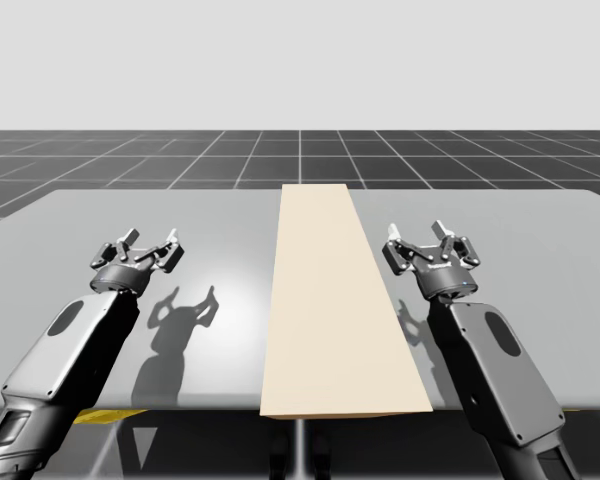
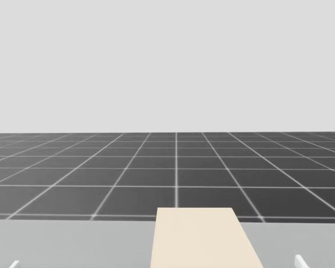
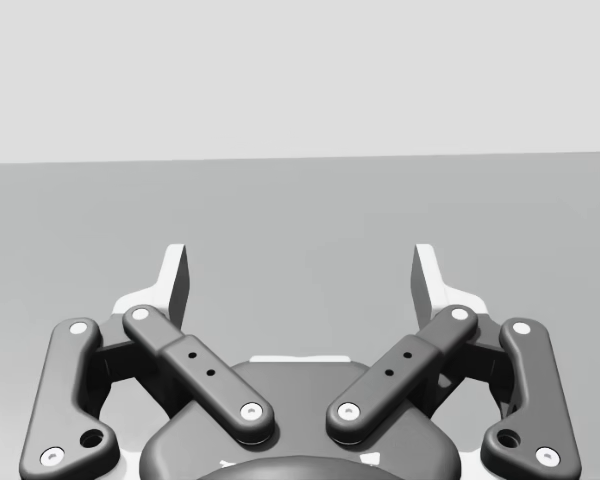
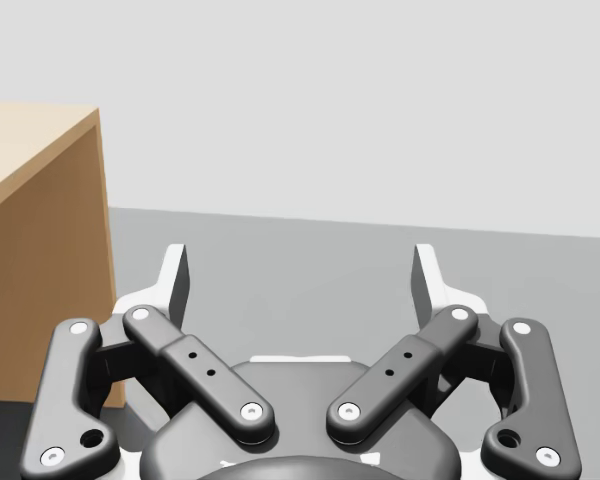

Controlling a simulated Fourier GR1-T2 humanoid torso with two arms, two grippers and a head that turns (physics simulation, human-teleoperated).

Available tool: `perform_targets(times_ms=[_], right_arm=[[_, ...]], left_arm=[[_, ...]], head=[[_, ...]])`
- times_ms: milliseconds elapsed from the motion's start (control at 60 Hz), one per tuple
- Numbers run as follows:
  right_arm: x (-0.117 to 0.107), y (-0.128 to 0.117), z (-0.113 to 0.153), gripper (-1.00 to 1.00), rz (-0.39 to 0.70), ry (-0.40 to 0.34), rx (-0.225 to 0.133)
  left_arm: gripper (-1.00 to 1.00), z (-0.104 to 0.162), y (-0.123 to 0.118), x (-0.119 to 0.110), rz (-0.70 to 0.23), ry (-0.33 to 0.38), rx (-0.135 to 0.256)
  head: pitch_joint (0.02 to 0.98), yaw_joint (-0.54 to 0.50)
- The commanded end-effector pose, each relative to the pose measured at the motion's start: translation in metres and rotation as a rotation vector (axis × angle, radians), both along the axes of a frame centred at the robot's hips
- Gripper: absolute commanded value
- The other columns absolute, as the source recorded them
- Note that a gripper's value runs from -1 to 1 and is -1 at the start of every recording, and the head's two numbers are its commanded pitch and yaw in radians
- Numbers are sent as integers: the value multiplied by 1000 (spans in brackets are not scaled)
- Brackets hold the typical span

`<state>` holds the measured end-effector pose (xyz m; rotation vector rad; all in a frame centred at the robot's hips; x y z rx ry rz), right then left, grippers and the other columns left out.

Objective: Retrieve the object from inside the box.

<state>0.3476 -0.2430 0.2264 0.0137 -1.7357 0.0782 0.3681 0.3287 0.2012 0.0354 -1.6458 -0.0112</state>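
A long beige box (image 1: 330, 300) lies lengthwise down the middle of the grey table (image 1: 210, 210), from the near edge to the far one. Its top is a flat, unbroken surface, so its inside is hidden. The head view catches its far end (image 2: 204, 237). My left gripper (image 1: 150, 240) hovers open to the left of the box, with bare table ahead of its fingers (image 3: 300, 275). My right gripper (image 1: 420, 238) is open just right of the box. In the right wrist view the box's brown side wall (image 4: 40, 270) stands beside that gripper (image 4: 300, 275). Neither gripper holds anything.
Bare grey tabletop stretches on both sides of the box. Beyond the table's far edge lies a dark gridded floor (image 2: 173, 178). Both forearms come in over the table's near edge.
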Motion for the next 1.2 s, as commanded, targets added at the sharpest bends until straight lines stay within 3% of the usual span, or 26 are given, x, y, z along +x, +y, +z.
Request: perform_targets(times_ms=[17, 117, 233, 300, 333, 417, 467, 550, 567, 600, 633, 750, 783, 867, 900, 1017, 1183, 1200], right_arm=[[0, 1, -2, -1000, -32, -11, -13], [0, 2, -1, -1000, -8, -3, -22], [2, -2, -3, -1000, 30, 57, -21], [4, -3, -6, -1000, 40, 82, -20], [4, -1, -9, -1000, 63, 106, -22], [4, 6, -18, -1000, 115, 165, -43], [5, 9, -22, -1000, 130, 182, -58], [2, 18, -32, -1000, 251, 223, -78], [0, 21, -35, -1000, 304, 242, -79], [-2, 25, -38, -1000, 341, 252, -75], [-4, 29, -42, -1000, 388, 239, -111], [-13, 46, -53, -1000, 557, 241, -130], [-17, 53, -56, -1000, 598, 239, -149], [-26, 68, -60, -1000, 701, 250, -160], [-31, 75, -63, -1000, 749, 252, -184], [-48, 92, -65, -1000, 838, 264, -230], [-58, 92, -64, -1000, 824, 336, -148], [-58, 92, -64, -1000, 819, 360, -120]], left_arm=[[-1000, 0, 0, 1, 0, 2, 2], [-1000, -1, 0, 1, -1, 3, 3], [-1000, -2, 0, 1, -3, 13, 6], [-1000, -8, 2, 5, -1, 92, -6], [-1000, -14, 2, 9, 14, 165, 13], [-1000, -27, -1, 15, -19, 258, 52], [-1000, -31, -3, 16, -36, 278, 65], [-1000, -37, -14, 13, -153, 324, 107], [-1000, -38, -20, 10, -231, 336, 128], [-1000, -38, -26, 7, -271, 328, 151], [-1000, -38, -34, 2, -340, 321, 187], [-1000, -39, -57, -14, -488, 301, 280], [-1000, -39, -64, -20, -531, 294, 297], [-1000, -40, -80, -29, -612, 282, 331], [-1000, -40, -88, -34, -653, 280, 338], [-1000, -45, -106, -43, -711, 272, 379], [-1000, -53, -120, -49, -752, 283, 405], [-1000, -54, -121, -49, -759, 280, 415]], head=[[150, 34], [150, 34], [152, 34], [153, 35], [153, 35], [154, 36], [154, 34], [155, 32], [155, 31], [155, 30], [156, 29], [158, 29], [159, 28], [161, 28], [162, 27], [166, 24], [178, 15], [182, 11]])
